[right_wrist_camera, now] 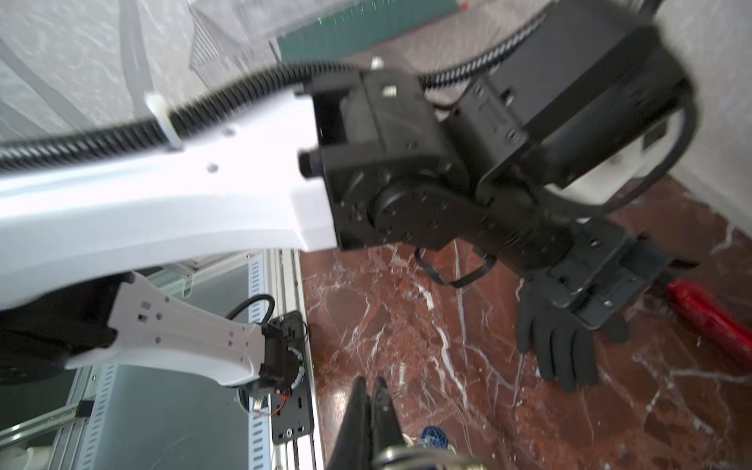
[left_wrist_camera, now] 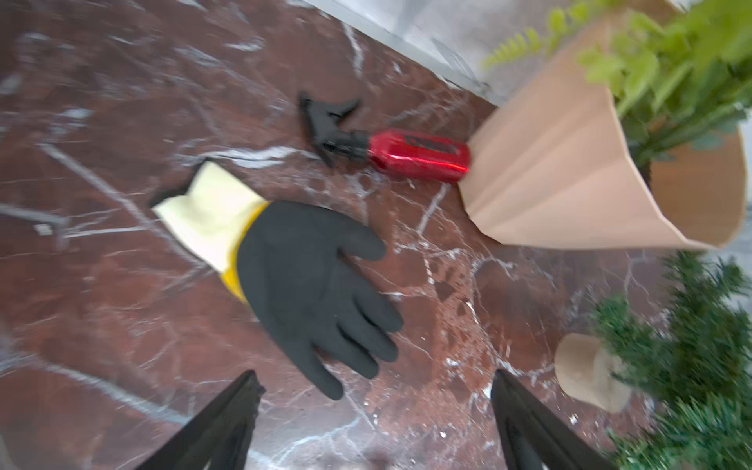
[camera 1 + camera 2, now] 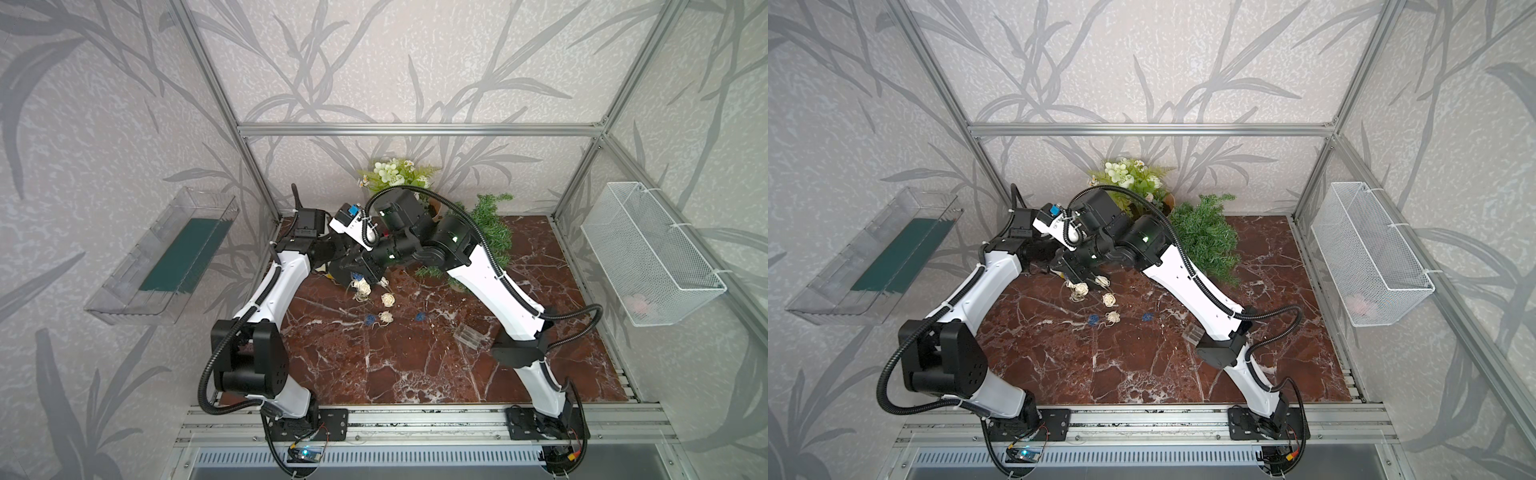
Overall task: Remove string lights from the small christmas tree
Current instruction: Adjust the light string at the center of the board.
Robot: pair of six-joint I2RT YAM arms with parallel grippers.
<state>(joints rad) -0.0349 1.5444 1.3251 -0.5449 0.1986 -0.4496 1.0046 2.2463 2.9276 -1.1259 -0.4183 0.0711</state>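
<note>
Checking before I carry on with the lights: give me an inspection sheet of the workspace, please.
Surface: marble tabletop, pale specks.
Job's things: string lights strewn mid-table, battery box nearby; small christmas tree at back, visible branches bare.
Clutter: black glove, red spray bottle, potted plant.
Grippers: left gripper open, empty; right gripper shut, strand beside it, grip unclear.
Cables: black conduit along each arm.
Surroundings: clear bin, white mesh basket on side walls.
</note>
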